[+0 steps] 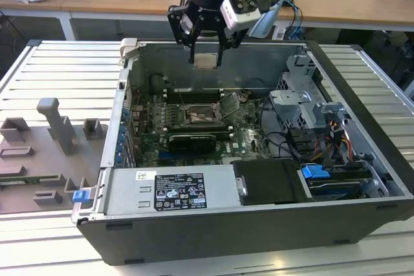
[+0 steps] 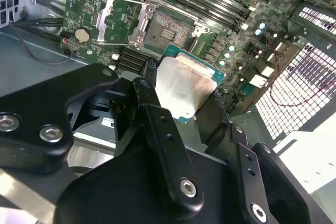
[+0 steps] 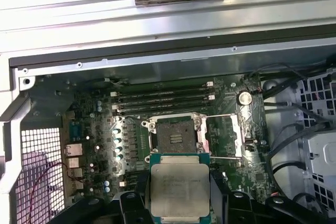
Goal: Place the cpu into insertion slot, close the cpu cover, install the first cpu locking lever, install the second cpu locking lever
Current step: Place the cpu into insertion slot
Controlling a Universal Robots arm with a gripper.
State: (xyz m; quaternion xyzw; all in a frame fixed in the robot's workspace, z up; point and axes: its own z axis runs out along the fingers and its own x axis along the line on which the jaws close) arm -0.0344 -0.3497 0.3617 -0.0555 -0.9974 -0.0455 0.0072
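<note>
My gripper (image 1: 206, 56) is shut on the cpu (image 1: 206, 62), a pale silvery square chip, and holds it in the air above the open computer case. In both wrist views the cpu (image 2: 184, 90) (image 3: 179, 187) sits between the black fingers (image 2: 152, 108), flat face showing. The insertion slot (image 1: 199, 116) (image 2: 167, 29) (image 3: 176, 135) is a dark square socket on the green board, uncovered and bare. The cpu cover (image 2: 113, 22) (image 3: 224, 136), a silvery frame, is swung open beside the socket. The cpu hangs well above the board, toward the case's rear wall from the slot.
Long black memory slots (image 3: 163, 100) run next to the socket. A power supply (image 1: 171, 191) lies along the case's front, with a drive cage (image 1: 304, 101) and cables on the exterior view's right. A grey fixture tray (image 1: 45, 153) lies on the exterior view's left.
</note>
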